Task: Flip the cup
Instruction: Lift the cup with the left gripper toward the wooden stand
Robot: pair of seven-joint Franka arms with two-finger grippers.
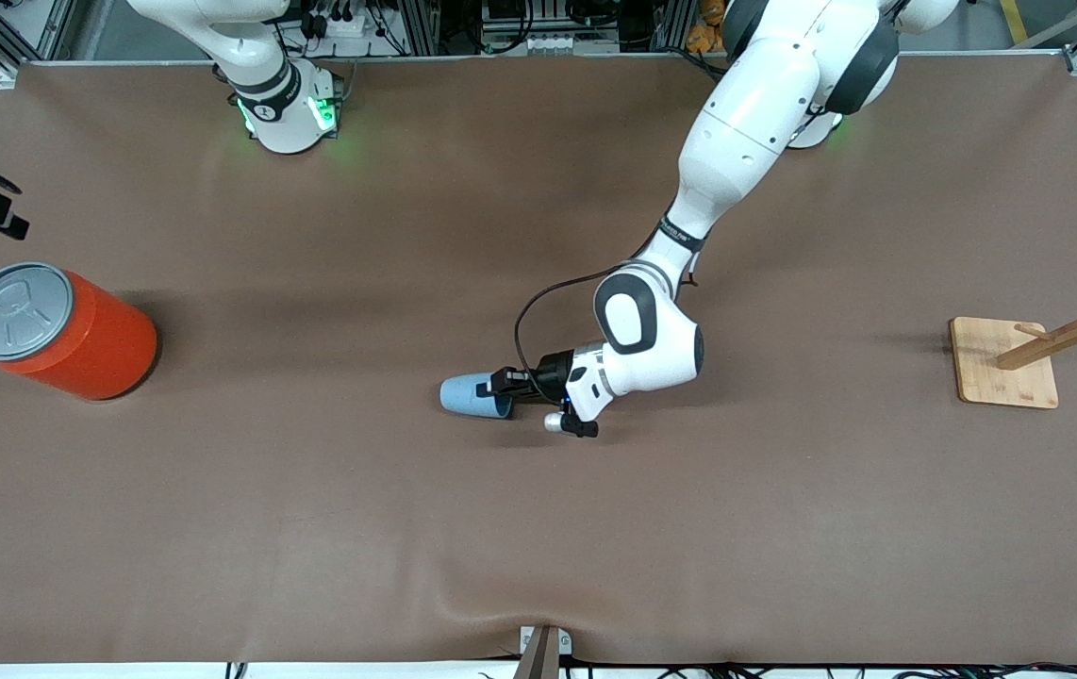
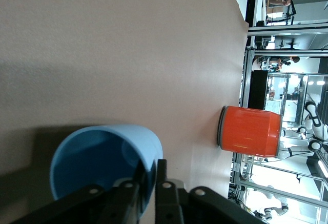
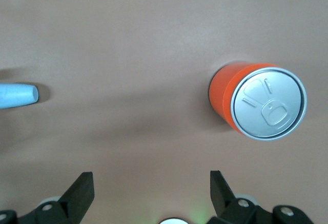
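At table centre, small light-blue tapered plastic cup [image 1: 472, 395] lies on its side, rim wall pinched by left gripper [image 1: 504, 385] from three o'clock; evidently light, thin, slippery; right gripper [image 3: 151, 190] waits open above table.

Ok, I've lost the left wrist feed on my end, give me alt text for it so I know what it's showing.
The left gripper has one finger inside and one outside the rim of the light-blue cup, which lies on its side on the brown table with its darker blue inside facing the camera. Farther off stands the orange can, upright.
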